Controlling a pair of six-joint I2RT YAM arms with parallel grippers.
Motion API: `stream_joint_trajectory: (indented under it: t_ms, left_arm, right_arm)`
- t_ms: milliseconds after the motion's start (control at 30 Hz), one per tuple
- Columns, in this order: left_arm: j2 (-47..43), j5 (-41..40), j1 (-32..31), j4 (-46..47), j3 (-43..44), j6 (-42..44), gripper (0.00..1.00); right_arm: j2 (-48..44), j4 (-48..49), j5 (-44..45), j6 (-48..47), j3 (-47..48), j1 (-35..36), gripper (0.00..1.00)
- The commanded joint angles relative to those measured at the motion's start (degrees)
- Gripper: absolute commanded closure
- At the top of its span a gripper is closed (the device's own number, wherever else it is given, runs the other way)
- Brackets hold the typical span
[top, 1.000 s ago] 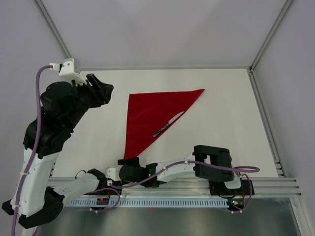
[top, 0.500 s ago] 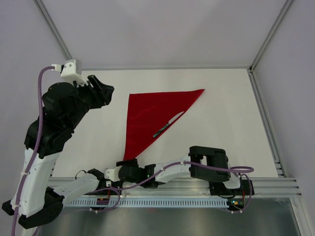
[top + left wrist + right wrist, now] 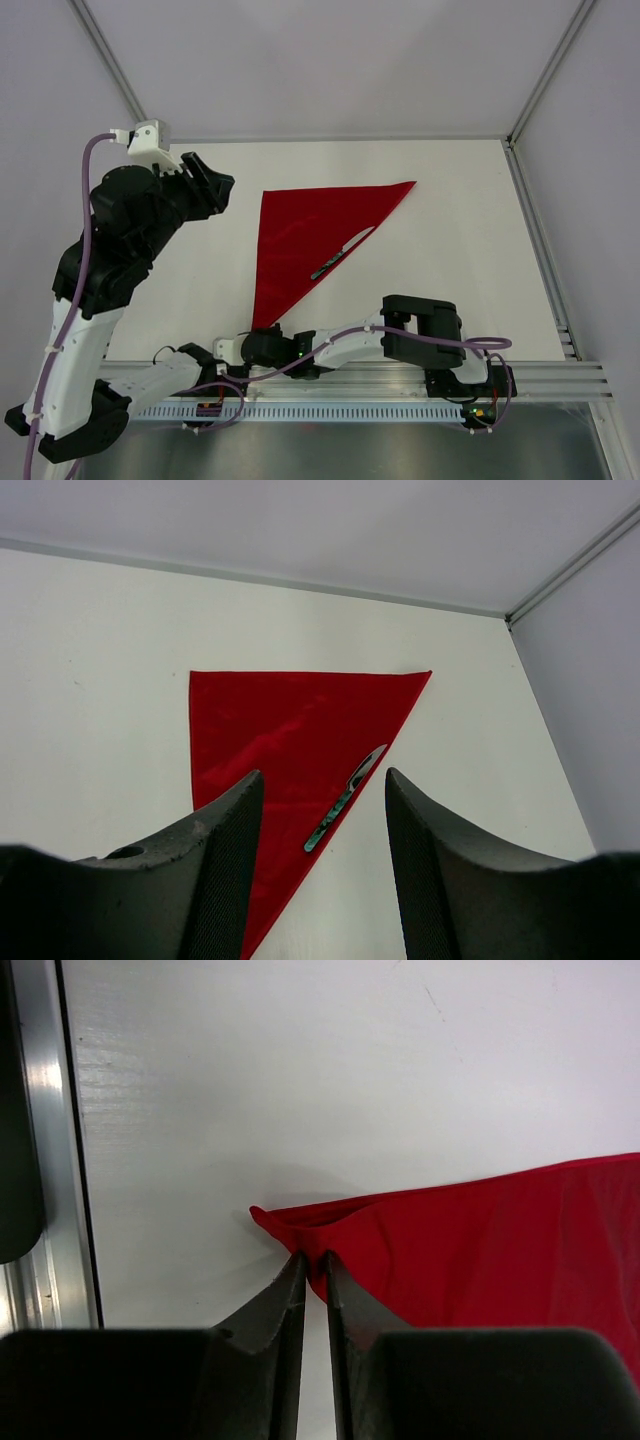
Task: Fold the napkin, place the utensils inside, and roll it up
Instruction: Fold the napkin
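Matt cloth napkin (image 3: 295,235), glossy metal utensils (image 3: 342,252)

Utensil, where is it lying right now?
In the top view, the utensil lies on the red napkin, along its right slanted edge, near the middle of the table.

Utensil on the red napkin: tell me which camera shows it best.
Left wrist: the utensil lies large and unblocked along the napkin and its diagonal edge. Top external shows it small; right wrist shows only a pinched cloth corner.

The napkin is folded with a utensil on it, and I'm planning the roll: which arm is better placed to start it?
Right. The right gripper is pinched shut on the near tip of the napkin. The left gripper hangs open, raised off to the left of it, touching nothing.
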Motion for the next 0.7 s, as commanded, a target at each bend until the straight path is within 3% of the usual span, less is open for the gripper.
stream_joint_trajectory:
  t_ms: [0, 200, 667]
  left_arm:
    - [0.35, 1.40, -0.08, 0.03, 0.07, 0.51, 0.44]
    - [0.62, 1.49, -0.08, 0.11, 0.07, 0.69, 0.44]
    - [2.28, 2.19, -0.08, 0.47, 0.16, 0.87, 0.45]
  right_arm:
    - [0.18, 0.85, -0.10, 0.11, 2.36, -0.50, 0.82]
    - [-0.70, -0.81, -1.06, 1.07, 3.41, -1.46, 0.89]
    - [-7.98, -6.70, -3.43, 4.76, 4.03, -4.10, 0.91]
